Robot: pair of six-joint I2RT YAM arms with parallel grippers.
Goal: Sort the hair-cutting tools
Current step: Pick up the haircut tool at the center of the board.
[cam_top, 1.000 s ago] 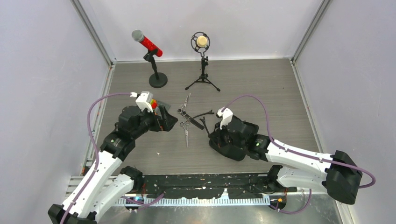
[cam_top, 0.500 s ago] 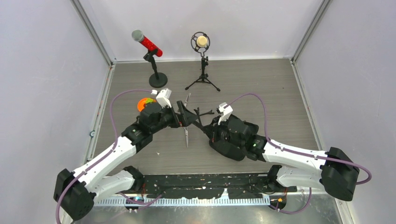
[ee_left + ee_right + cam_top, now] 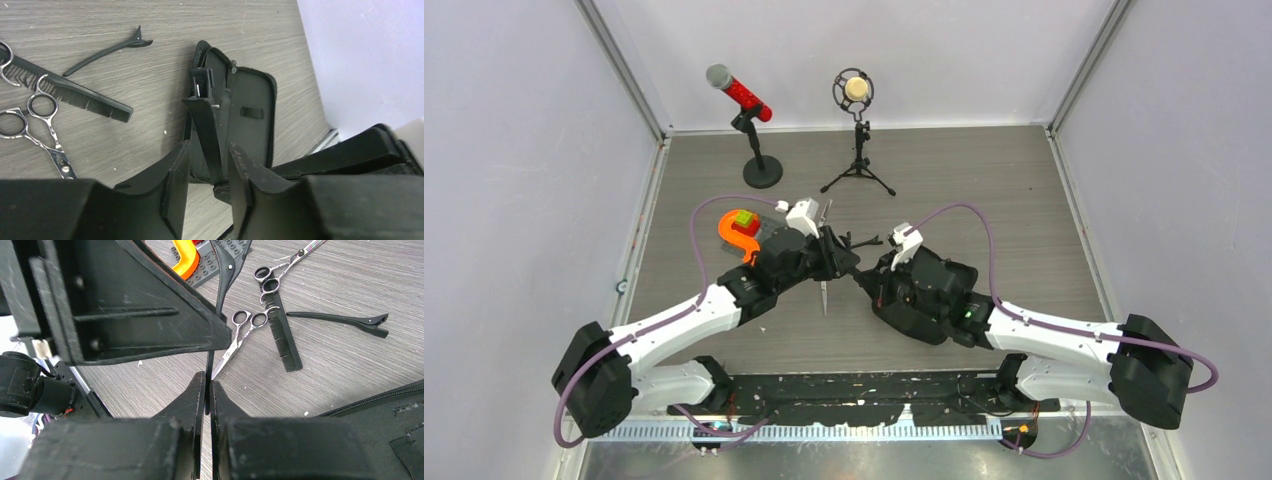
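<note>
**Hand-over of a hair clip.** A thin black hair clip [image 3: 207,130] stands clear of the tabletop [image 3: 150,30]. The right gripper [image 3: 207,379] pinches it at one end, jaws pressed together on it. The clip's free length passes between the fingers of the left gripper [image 3: 209,145]. That gripper stands about a third open with a gap on either side of the clip, so no second grip is made yet. One gripper appears to present the clip in the air so that the other can take it at a better angle.

Just beyond the left gripper's fingertips lies the open zip case [image 3: 250,130], probably the destination. To the left in that gripper's wrist view, the comb [image 3: 85,97], a pair of scissors [image 3: 45,130] and a second hair clip [image 3: 107,50] lie flat and unsorted.

Both arms reach low toward the centre, the left arm [image 3: 684,325] stretched rightward and the right arm [image 3: 1044,335] leftward. The grippers meet nearly tip to tip.
</note>
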